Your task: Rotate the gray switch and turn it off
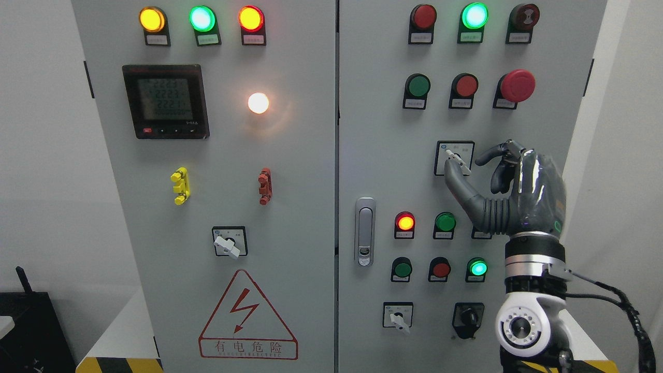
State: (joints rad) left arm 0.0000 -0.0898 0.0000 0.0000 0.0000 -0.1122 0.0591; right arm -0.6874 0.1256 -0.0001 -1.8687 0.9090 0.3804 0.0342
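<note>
- While it's tilted with its handle running down to the right, the gray switch (458,160) sits on the right cabinet door (378,155), below the row of green and red pushbuttons.
- right hand (510,186) is raised at it, thumb tip touching the handle from below, index finger curled just to the right, not clamped on anything.
- red mushroom button (517,85) is up and right of it.
- door latch (365,231) is lower left.
</note>
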